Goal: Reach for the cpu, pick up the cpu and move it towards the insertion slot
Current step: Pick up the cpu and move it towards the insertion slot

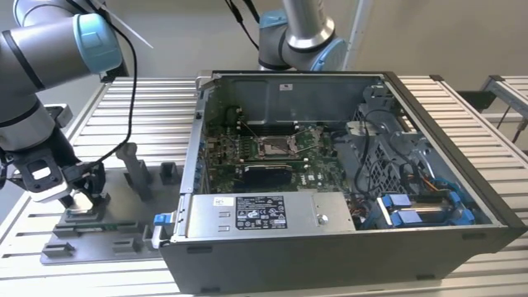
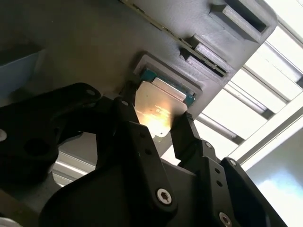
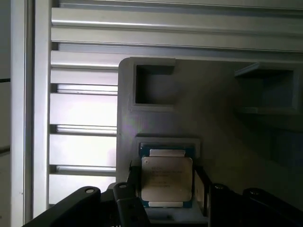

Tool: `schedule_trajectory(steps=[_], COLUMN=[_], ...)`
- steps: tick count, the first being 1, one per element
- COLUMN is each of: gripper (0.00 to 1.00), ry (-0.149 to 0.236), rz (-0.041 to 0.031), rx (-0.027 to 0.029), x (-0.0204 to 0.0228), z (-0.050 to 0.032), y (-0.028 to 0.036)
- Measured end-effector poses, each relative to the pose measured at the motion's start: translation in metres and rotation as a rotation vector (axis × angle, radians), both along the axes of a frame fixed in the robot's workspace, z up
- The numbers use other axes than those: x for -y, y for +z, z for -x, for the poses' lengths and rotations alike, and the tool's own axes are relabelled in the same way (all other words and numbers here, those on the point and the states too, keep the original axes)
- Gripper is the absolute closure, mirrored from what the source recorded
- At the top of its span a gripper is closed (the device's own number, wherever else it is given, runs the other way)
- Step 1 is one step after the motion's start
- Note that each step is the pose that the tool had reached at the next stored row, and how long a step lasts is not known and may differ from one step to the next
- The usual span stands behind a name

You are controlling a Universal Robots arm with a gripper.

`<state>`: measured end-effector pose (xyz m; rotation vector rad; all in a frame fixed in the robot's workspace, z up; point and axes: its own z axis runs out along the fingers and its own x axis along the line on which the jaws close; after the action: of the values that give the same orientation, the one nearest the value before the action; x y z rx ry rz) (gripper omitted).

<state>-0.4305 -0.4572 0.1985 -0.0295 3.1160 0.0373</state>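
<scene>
Over the grey fixture (image 1: 123,216) at the exterior view's left, the jaws stand apart, one on each side of the cpu (image 3: 166,182). The first wrist view shows a thin gap at each edge. Both wrist views show the cpu lying flat in its fixture nest. The exterior view adds the insertion slot (image 1: 274,146), well apart inside the open computer case (image 1: 437,204) on the slatted surface (image 1: 148,105).

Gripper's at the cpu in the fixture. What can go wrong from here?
1. The cpu sits recessed in the grey fixture pocket; a tilted lift by the gripper may catch its rim.
2. The insertion slot lies deep inside the computer case; the carry must clear the case wall, or the chip could be knocked.
</scene>
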Motion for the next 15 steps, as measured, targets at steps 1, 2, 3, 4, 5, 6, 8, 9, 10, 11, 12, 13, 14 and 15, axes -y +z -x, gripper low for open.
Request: schedule_trajectory(steps=[1,2,3,4,5,6,8,9,10,11,12,13,14,15], gripper=[1.0,1.0,1.0,1.0,1.0,1.0,1.0,1.0,1.0,1.0,1.0,1.0,1.0,1.0], ry=[0.0,0.0,0.0,0.0,0.0,0.0,0.0,0.0,0.0,0.0,0.0,0.0,0.0,0.0], rz=[0.0,0.0001,0.0001,0.0001,0.0001,0.0001,0.0002,0.0003,0.0002,0.0002,0.0002,0.0001,0.0001,0.0], rx=[0.0,-0.0001,0.0,-0.0001,0.0,0.0,-0.0001,-0.0002,0.0,0.0,0.0,0.0001,0.0001,0.0002], x=[0.0,0.0,0.0,0.0,0.0,0.0,0.0,0.0,0.0,0.0,0.0,0.0,0.0,0.0], z=[0.0,0.0,0.0,0.0,0.0,0.0,0.0,0.0,0.0,0.0,0.0,0.0,0.0,0.0], y=[0.0026,0.0057,0.0083,0.0109,0.0134,0.016,0.0229,0.0256,0.028,0.0303,0.032,0.0329,0.0331,0.033])
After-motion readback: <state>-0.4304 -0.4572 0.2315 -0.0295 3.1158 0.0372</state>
